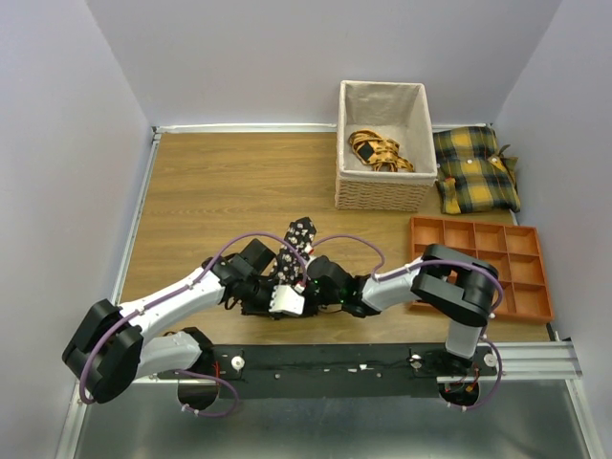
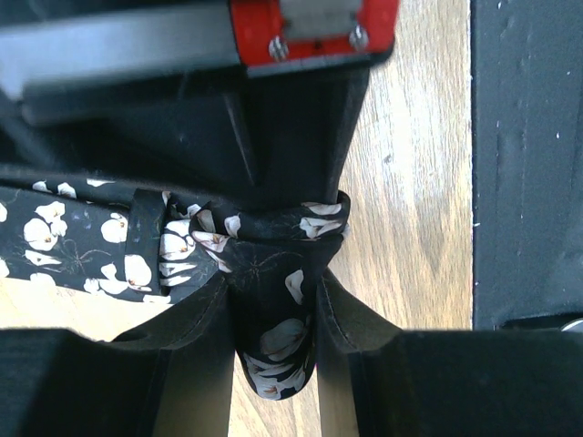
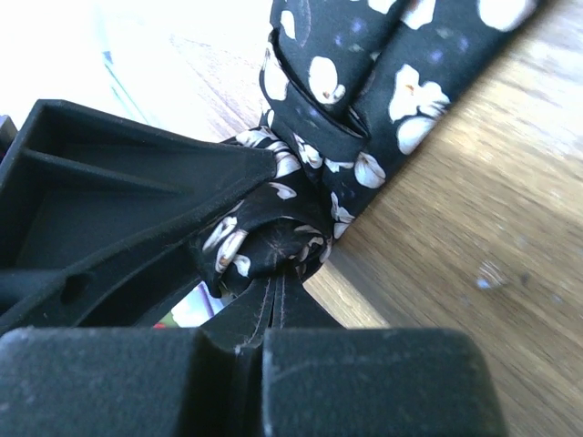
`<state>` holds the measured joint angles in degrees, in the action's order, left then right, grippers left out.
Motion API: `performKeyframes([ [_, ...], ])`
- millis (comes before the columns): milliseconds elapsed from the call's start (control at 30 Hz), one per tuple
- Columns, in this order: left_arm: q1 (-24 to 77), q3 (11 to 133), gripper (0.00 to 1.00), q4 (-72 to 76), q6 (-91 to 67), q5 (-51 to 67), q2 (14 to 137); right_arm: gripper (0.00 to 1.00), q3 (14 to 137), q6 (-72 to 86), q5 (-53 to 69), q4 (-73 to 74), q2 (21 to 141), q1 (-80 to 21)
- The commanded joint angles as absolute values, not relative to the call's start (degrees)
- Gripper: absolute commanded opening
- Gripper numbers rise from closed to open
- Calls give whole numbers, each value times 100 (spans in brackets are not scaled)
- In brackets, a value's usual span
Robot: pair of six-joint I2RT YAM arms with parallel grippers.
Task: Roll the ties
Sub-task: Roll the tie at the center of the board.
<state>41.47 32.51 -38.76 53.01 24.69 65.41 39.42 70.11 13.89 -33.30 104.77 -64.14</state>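
The tie (image 1: 300,236) is being held near the middle of the top view, its rolled end being squeezed in the left gripper (image 2: 273,309). The right gripper (image 3: 276,291) is being pressed tight shut, its tips touching the roll.

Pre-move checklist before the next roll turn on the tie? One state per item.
1. Left gripper holds the tie, fabric filling the gap between its fingers: ok.
2. Right gripper shut, tips at the coil: ok.
3. Fabric actually pinched in the right gripper: cannot tell.
4. Free tail lies straight on the table, unsnagged: ok.
5. Basket and tray stand apart from the tail: ok.
6. Coil wound evenly: cannot tell.
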Motion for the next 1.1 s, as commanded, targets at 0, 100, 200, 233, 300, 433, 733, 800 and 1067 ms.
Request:
performKeyframes([
  [0, 4245, 3138, 20, -3612, 5036, 3560, 6714, 1, 4606, 6741, 914, -3374, 10669, -6460],
  [100, 4184, 2989, 6, -3708, 5377, 3367, 6698, 13, 4018, 6943, 687, -3533, 10311, -6451],
  [200, 3973, 2865, 1, -3875, 5747, 3322, 6610, 32, 3578, 6821, 440, -3052, 9696, -6451],
  [233, 3938, 2909, 1, -4050, 5818, 3374, 6627, 37, 3534, 6725, 439, -2737, 9564, -6451],
  [300, 3832, 3014, 1, -4157, 5871, 3436, 6767, 39, 3472, 6461, 483, -2497, 9274, -6451],
  [433, 3701, 3269, 1, -4323, 5836, 3550, 7171, 45, 3516, 5978, 519, -1883, 8851, -6451],
  [733, 3227, 4218, 1, -5454, 6519, 4130, 8147, 52, 2192, 3782, -675, -3387, 7744, -6731],
  [800, 3086, 4455, 1, -5764, 6960, 4384, 8453, 54, 1725, 2694, -957, -4162, 7515, -6846],
  [1067, 2997, 4623, 1, -5660, 6680, 4359, 8850, 57, 1995, -182, -1055, -5254, 7988, -7629],
])
